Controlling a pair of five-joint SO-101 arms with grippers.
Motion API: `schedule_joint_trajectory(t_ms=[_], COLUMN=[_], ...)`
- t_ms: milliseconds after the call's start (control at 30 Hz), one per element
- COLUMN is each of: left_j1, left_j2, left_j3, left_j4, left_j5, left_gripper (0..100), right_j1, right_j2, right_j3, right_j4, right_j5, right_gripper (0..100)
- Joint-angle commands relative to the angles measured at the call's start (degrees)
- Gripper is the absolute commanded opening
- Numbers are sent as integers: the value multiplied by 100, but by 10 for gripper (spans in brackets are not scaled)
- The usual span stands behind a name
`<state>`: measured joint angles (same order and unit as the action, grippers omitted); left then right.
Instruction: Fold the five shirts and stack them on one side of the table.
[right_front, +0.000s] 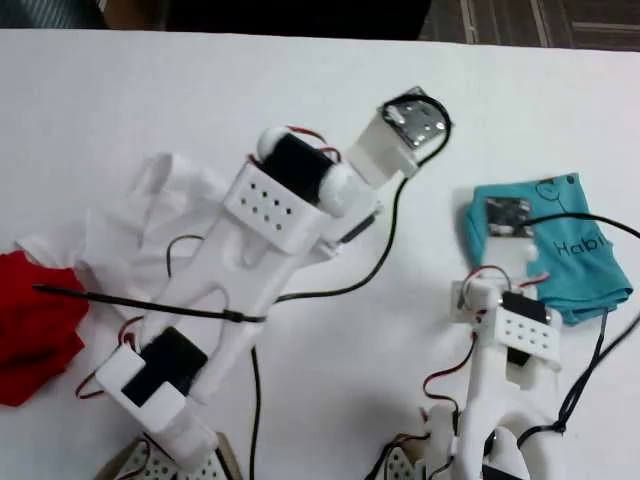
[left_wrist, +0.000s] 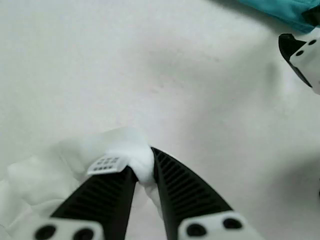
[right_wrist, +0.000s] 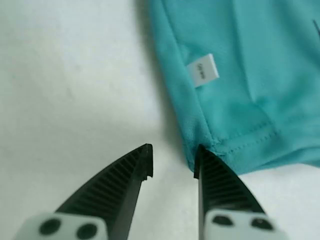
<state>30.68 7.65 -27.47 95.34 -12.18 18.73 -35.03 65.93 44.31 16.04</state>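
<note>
A crumpled white shirt lies at the left under my left arm. My left gripper is shut on a bunched fold of the white shirt and sits near mid-table, facing the teal shirt. A folded teal shirt with dark print lies at the right. My right gripper stands open at the near-left edge of the teal shirt; one finger touches the hem corner, with bare table between the fingers. A red shirt lies bunched at the left edge.
Black cables trail across the table between the arms and beside the right arm. A black tie strap sticks out from the left arm. The table's far edge runs along the top. The white tabletop is bare at the back left.
</note>
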Motion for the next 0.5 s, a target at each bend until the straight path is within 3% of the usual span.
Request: schedule_joint_trajectory(t_ms=[0, 133, 333, 467], left_j1=[123, 97, 70, -527], left_j2=[-396, -404, -413, -501], left_j3=[-22, -22, -31, -637], left_j4=[-352, -510, -246, -53], left_j5=[0, 202, 193, 185], left_gripper=[27, 46, 267, 282], right_j1=[224, 224, 215, 215], right_j2=[-215, -215, -207, -207], right_j3=[-167, -176, -176, -176], right_j4=[-48, -40, -66, -66], right_j5=[-105, -105, -105, -105], right_gripper=[145, 145, 145, 145])
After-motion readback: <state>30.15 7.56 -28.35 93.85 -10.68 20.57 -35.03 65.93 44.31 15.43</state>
